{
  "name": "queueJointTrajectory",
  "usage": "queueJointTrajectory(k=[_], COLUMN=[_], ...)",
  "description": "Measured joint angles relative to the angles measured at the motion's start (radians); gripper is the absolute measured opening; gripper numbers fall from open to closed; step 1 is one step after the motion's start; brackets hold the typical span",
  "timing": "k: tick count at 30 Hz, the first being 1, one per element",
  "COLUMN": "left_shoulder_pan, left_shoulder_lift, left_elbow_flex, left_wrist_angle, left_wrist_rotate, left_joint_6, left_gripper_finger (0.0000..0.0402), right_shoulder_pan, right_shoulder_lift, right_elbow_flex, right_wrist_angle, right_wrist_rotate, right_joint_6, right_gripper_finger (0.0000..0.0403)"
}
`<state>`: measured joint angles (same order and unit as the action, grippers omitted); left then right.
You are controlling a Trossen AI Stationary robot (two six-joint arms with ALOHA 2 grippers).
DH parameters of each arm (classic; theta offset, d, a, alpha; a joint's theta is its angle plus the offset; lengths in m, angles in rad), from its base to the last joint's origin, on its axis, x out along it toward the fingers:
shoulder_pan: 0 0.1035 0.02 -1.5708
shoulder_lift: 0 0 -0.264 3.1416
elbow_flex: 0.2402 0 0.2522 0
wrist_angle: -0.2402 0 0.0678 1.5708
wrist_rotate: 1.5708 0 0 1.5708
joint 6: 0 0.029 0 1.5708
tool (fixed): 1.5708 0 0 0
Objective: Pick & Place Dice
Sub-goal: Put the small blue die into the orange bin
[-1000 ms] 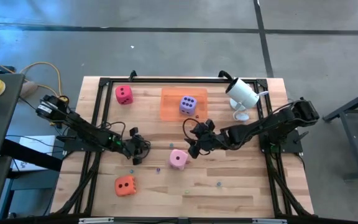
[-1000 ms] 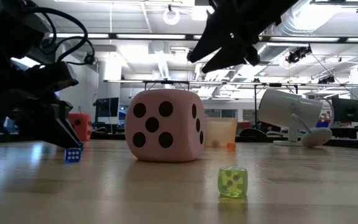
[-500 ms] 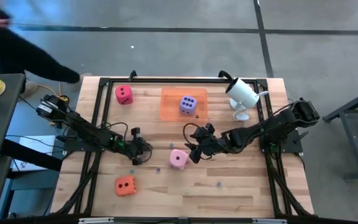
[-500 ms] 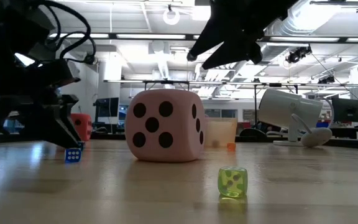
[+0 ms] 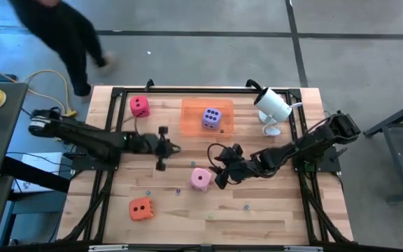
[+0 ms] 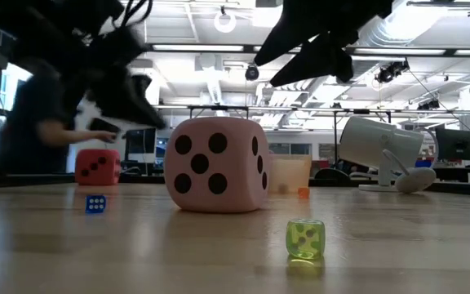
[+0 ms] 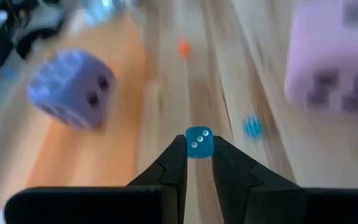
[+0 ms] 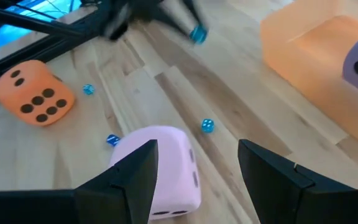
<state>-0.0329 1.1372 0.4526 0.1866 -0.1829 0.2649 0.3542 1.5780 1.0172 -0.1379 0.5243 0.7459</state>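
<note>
The right claw (image 8: 194, 180) hangs open right over the light pink die (image 8: 160, 165), which looks soft and light, so squeezing its flat opposite faces should work fine.

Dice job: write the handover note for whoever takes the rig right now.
Left claw: shut on a tiny blue die, lifted above mid-table.
Right claw: open, hovering beside the pink die.
Purple die sits in the orange tray.
Red die lies at the far left, orange die at the near left.
Done: purple only.
Left: pink, red, orange; small dice scattered on the table.
</note>
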Motion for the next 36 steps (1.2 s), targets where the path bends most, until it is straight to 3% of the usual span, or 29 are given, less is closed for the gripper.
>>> queueJointTrajectory(k=[3, 7, 17, 24, 31, 36], left_shoulder_pan=[0.130, 0.268, 0.402, 0.431, 0.447, 0.433], left_shoulder_lift=[-0.035, 0.013, 0.250, 0.387, 0.399, 0.399], left_elbow_flex=[0.000, 0.000, 0.044, 0.118, 0.121, 0.122], left_wrist_angle=[0.037, 0.167, 0.369, 0.367, 0.373, 0.382], left_wrist_rotate=[0.139, 0.276, 0.407, 0.309, 0.286, 0.220], left_joint_6=[-0.026, -0.102, -0.184, -0.241, -0.312, -0.265], left_gripper_finger=[0.0051, 0.0051, 0.0051, 0.0058, 0.0088, 0.0112], right_shoulder_pan=[0.014, 0.041, 0.087, 0.087, 0.086, 0.086], right_shoulder_lift=[0.000, 0.000, 0.000, 0.000, 0.000, 0.000], right_elbow_flex=[0.000, 0.000, 0.000, 0.000, 0.000, 0.000], right_wrist_angle=[-0.001, -0.001, 0.008, 0.019, 0.015, 0.014], right_wrist_rotate=[-0.001, 0.007, 0.089, 0.091, 0.116, 0.153], right_joint_6=[0.049, 0.104, 0.174, 0.177, 0.151, 0.143], right_gripper_finger=[0.0210, 0.0210, 0.0210, 0.0210, 0.0210, 0.0210])
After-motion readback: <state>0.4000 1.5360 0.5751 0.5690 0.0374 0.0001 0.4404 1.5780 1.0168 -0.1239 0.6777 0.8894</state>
